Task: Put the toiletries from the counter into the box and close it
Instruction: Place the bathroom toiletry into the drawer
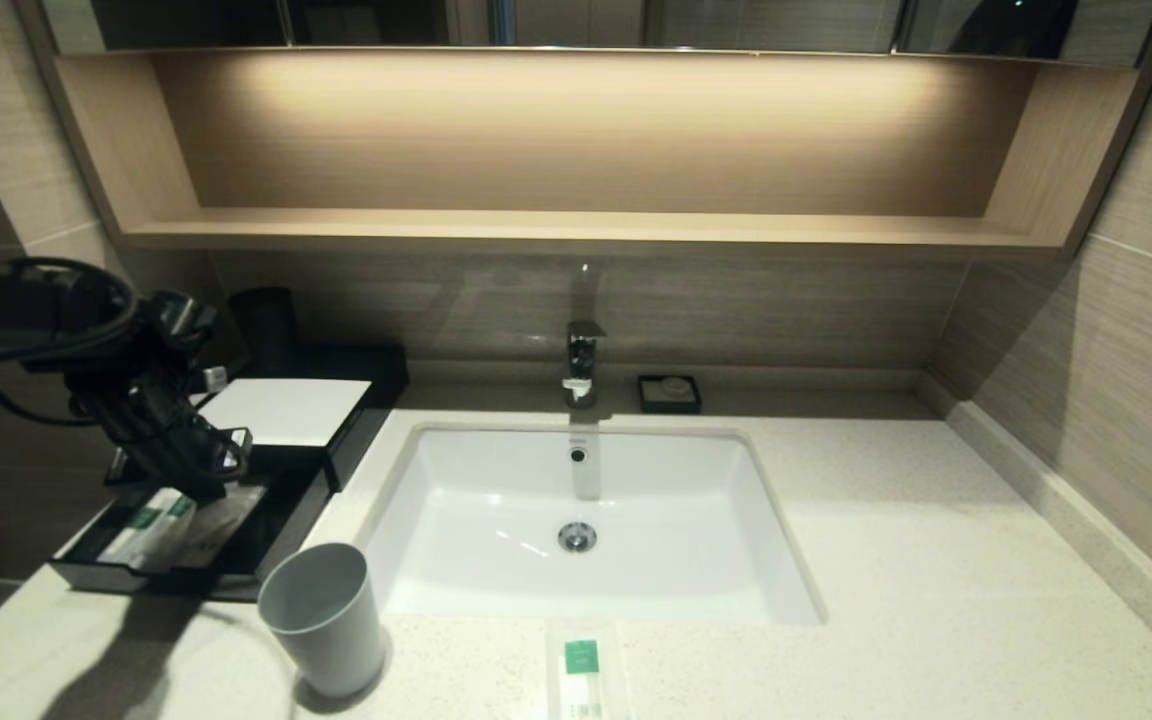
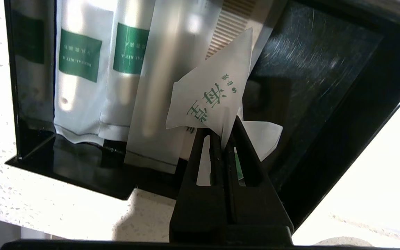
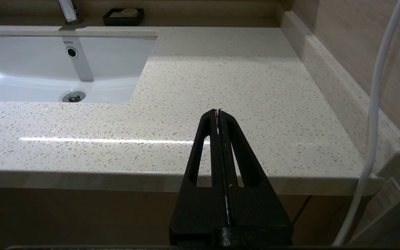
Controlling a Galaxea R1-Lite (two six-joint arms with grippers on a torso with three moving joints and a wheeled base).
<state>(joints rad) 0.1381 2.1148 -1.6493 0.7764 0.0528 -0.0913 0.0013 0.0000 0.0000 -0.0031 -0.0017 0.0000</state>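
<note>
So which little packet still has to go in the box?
Find the white sink in the speckled counter. On the counter's front edge, right of the grey cup, lies one flat whitish sachet. It alone lies outside the black box.

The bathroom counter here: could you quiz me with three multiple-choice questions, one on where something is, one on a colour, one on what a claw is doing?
1. Where does the sachet not yet boxed lie?
A. In the sink
B. On the counter in front of the sink
C. On the wooden shelf

2. What colour is the cup?
A. Grey
B. Red
C. Yellow

3. What is the left gripper doing?
A. Hanging open
B. Gripping the cup
C. Pinching a sachet over the open box

Answers: 1 B, it lies at the near edge below the sink. 2 A, plain grey. 3 C, a translucent packet sits between its closed fingers above the box's tray.
</note>
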